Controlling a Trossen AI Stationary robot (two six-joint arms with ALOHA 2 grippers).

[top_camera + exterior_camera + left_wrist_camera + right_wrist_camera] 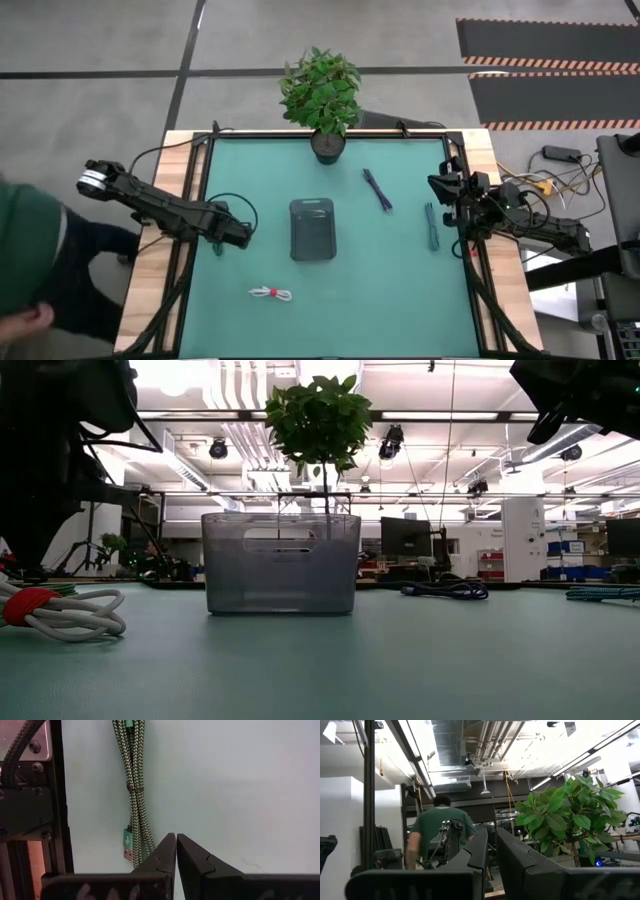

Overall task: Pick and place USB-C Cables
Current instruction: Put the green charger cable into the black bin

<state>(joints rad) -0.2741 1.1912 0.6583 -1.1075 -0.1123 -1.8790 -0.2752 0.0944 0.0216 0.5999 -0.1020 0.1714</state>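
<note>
Hand [176, 838] — dark tapered wedges — beside braided cable [134, 785]

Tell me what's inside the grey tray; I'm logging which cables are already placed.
The grey tray looks empty from above and through its translucent wall at table level. The white cable, dark blue cable and teal-green cable all lie outside on the mat.

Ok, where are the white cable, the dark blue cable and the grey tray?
white cable [270, 293], high view, bundle's middle by the red band
dark blue cable [377, 189], high view, middle of its length
grey tray [293, 230], high view, side rim
</note>
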